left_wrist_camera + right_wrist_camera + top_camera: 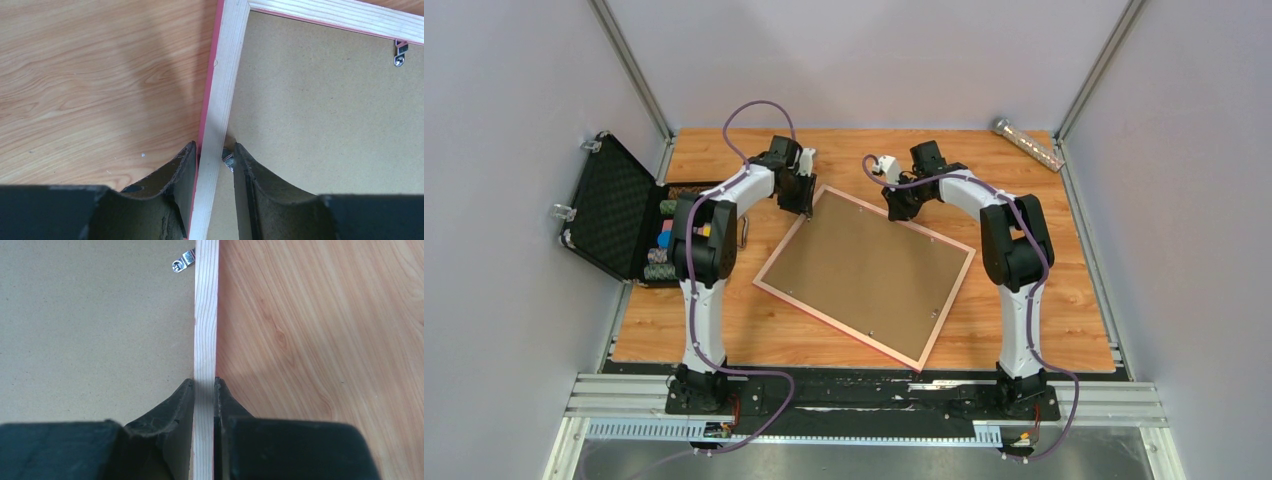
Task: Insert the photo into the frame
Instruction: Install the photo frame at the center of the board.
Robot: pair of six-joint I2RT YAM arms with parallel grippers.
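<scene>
Wood-grain table [1024, 180]: right end effector [204, 382] clamps rail of thin pink-edged wooden picture frame [206, 315]; left end effector [215, 147] straddles rail, part-open; frame front hidden.

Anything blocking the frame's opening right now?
Yes. The frame lies back up, and the brown backing board fills its opening. A metal tab on the rail reaches over the board's edge.

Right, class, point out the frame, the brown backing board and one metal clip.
the frame [205, 315], right wrist view, on its pale wooden rail.
the backing board [864, 262], top external view, middle of its brown surface.
the metal clip [400, 52], left wrist view, on its silver tab.
</scene>
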